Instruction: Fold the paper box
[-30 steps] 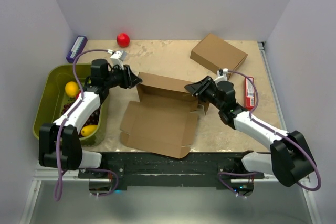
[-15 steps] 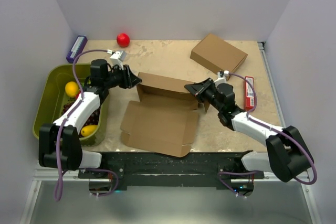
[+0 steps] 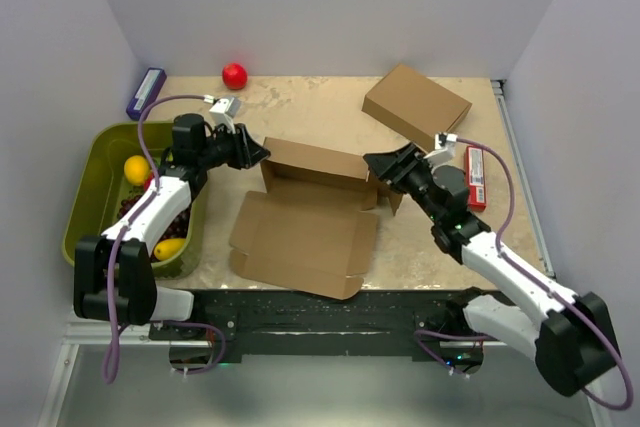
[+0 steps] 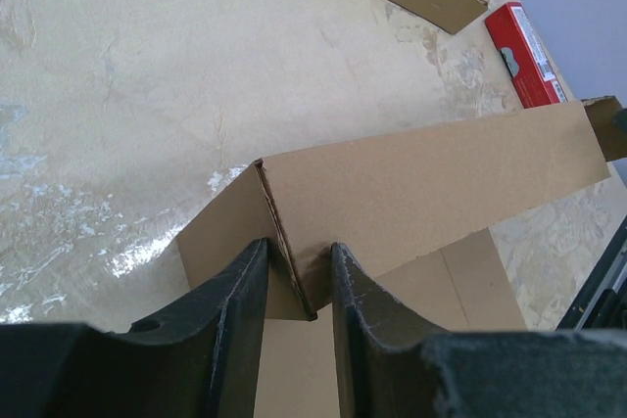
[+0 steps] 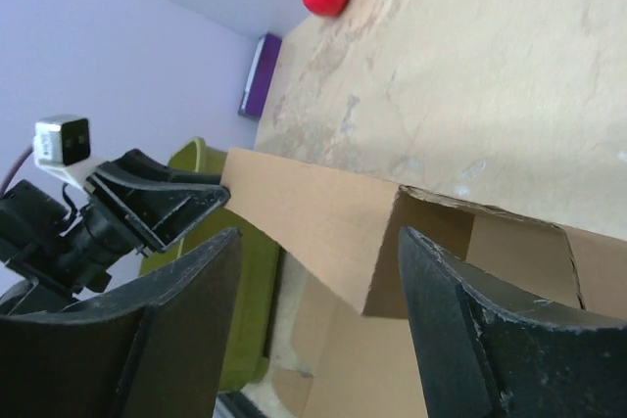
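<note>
Two grippers are flanking the brown corrugated paper box [image 3: 305, 222], which is lying half-formed just beside the green plastic bin [image 3: 95, 177], rear wall standing, long axis running away from the bin; the left gripper [image 4: 297, 245] is clamping the wall's bin-side corner; the right gripper [image 5: 318, 237] is hovering, jaws apart, at the corner farthest from the bin, which is lying straight ahead between its fingers [image 5: 460, 340], so that arm looks nearest.
</note>
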Tool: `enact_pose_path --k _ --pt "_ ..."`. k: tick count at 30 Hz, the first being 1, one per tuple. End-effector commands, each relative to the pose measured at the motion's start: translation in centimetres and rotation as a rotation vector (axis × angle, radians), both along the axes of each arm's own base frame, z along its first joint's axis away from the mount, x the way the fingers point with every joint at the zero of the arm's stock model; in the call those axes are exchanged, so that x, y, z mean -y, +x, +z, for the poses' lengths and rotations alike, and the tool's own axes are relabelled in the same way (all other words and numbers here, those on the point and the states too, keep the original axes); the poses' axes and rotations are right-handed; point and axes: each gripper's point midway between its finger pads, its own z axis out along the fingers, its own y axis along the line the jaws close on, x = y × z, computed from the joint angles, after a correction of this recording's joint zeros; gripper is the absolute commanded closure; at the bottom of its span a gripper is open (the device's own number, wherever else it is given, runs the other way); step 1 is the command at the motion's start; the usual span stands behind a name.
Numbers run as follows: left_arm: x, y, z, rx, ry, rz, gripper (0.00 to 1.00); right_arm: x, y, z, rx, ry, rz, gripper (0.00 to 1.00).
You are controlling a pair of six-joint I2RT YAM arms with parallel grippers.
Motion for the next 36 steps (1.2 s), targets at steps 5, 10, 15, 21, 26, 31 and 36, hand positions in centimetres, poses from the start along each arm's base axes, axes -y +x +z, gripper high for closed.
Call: enact_pose_path --k 5,10,15,21,26,31,36 --pt "-0.8 -1.3 -3.1 -0.101 0.041 0.026 0.66 1.4 -3.3 0.9 0.168 -0.34 0.018 0.38" --pt "-0.8 -1.3 -2.9 -0.094 0.042 0.023 0.66 -5.2 -7.0 -2.6 0.14 -0.562 0.182 0.4" --pt "-1.0 -1.3 -2.9 -0.091 0.052 0.031 0.66 -8.1 -7.3 -5.3 0.125 -0.615 0.258 0.43" --pt "-1.1 -1.2 -3.1 -0.091 0.062 0.037 0.67 -7.3 -6.2 -11.5 0.017 -0.742 0.229 0.52" --pt "-1.3 -1.1 -3.2 -0.094 0.069 0.041 0.66 -4.2 -3.9 -13.9 -0.085 -0.712 0.149 0.53" --pt "-1.2 -1.1 -3.3 -0.095 0.07 0.039 0.67 -1.0 -1.0 -13.3 -0.108 -0.732 0.042 0.52" --pt "-1.3 -1.0 -3.3 -0.092 0.075 0.043 0.66 1.7 0.3 -13.0 -0.124 -0.755 -0.025 0.5"
